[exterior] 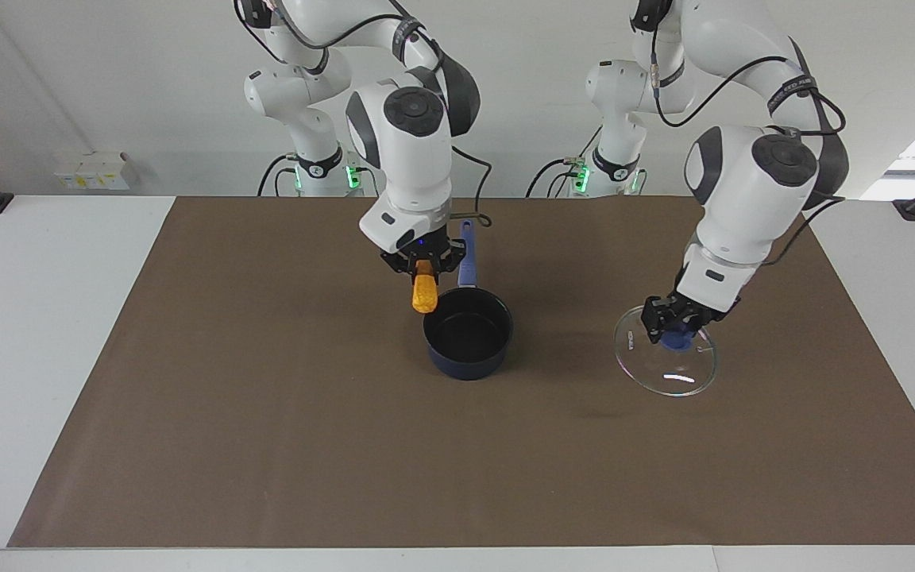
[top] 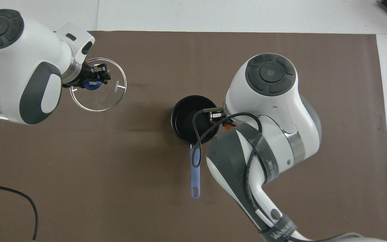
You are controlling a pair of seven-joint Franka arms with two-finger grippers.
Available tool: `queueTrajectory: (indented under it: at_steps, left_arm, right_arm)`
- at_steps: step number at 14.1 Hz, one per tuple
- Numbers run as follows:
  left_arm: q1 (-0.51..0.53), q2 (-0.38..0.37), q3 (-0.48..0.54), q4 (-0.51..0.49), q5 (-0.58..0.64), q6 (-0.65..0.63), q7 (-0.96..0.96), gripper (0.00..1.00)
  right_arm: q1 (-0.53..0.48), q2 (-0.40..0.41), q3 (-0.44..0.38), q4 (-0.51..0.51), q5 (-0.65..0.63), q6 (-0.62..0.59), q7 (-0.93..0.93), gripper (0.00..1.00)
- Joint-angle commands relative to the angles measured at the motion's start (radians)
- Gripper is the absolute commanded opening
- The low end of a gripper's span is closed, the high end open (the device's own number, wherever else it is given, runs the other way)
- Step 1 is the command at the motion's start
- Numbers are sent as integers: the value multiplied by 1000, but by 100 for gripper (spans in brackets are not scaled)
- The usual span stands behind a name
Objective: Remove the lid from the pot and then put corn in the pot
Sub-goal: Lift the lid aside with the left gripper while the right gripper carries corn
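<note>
Right pincer point(exterior: 424, 270) hangs corn point(exterior: 424, 292) over pot point(exterior: 469, 349) rim — left pincer point(exterior: 676, 322) grips lid point(exterior: 666, 367).

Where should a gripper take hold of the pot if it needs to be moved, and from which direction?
Grip the pot by its long straight handle, coming straight down from above. The handle lies flat on the mat, pointing toward the robots. The right gripper holds the corn by the pot's rim, and the left gripper holds the lid by its knob.

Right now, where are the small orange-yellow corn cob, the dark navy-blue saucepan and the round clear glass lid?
corn cob point(exterior: 424, 295), facing view, its lower half.
saucepan point(exterior: 468, 327), facing view, black inside.
glass lid point(exterior: 684, 372), facing view, clear glass.
</note>
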Motion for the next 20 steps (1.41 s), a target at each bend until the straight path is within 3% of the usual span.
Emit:
queueTrajectory:
  at_steps: [1,5,9,17,20]
  left_arm:
    - [60,-67,-10,-88,-34,-2,112,0]
    - [120,-150,-10,-238,-37,27,247,0]
    - [175,-264,-10,-465,-37,174,304,0]
    - [282,-244,-8,-619,-37,360,485,0]
    - [328,-239,-8,-665,-37,423,577,0]
  right_arm:
    - [2,119,27,152,15,-8,63,0]
    - [40,195,29,148,7,55,92,0]
    - [39,192,30,44,15,129,65,0]
    - [34,185,32,-7,26,175,22,0]
    - [37,204,32,-24,24,207,17,15]
